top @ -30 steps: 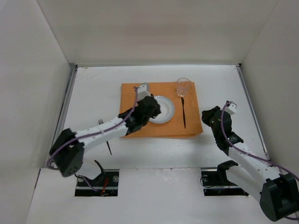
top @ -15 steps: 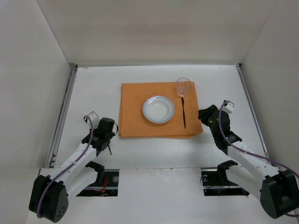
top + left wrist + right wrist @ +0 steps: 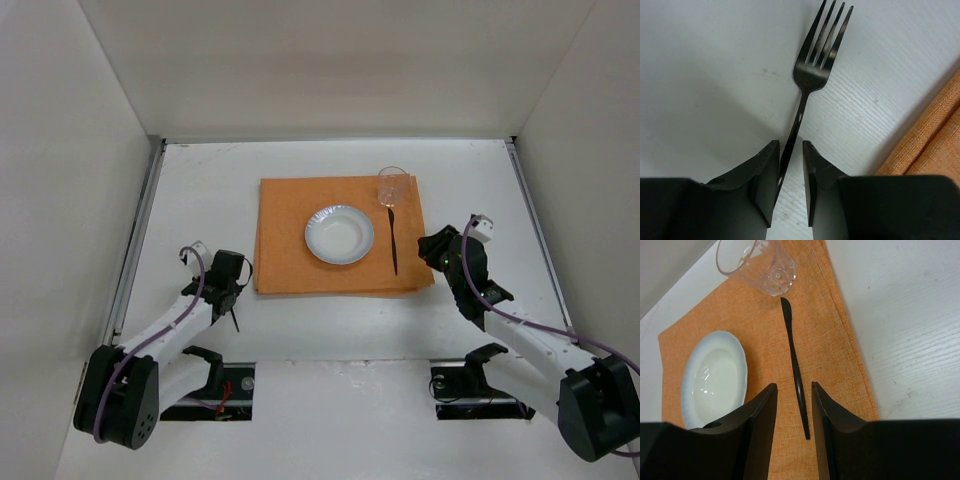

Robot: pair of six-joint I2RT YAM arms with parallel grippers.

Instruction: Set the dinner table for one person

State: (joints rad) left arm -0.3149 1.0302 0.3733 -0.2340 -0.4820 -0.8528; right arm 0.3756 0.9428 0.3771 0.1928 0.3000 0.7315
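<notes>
On the white dinner table [image 3: 200, 200] lies an orange placemat [image 3: 290, 210] with a white plate [image 3: 339, 234], a clear glass [image 3: 392, 186] and a black knife [image 3: 394, 242] on it. A black fork [image 3: 816, 65] lies on the table left of the mat, its handle end [image 3: 235, 322] showing. My left gripper [image 3: 790, 145] [image 3: 230, 272] is low over the fork, jaws open, the handle running between them close to the left finger. My right gripper [image 3: 793, 386] [image 3: 440, 247] hovers open at the mat's right edge, above the knife's [image 3: 794, 365] near end.
Thin metal rails [image 3: 140, 230] run along the table's left and right edges, with white walls around. The placemat's corner [image 3: 935, 135] is just right of the left gripper. The glass [image 3: 757, 262] stands at the knife's far tip.
My left arm drew back from over the plate to the fork left of the placemat. My right gripper opened and edged toward the knife.
</notes>
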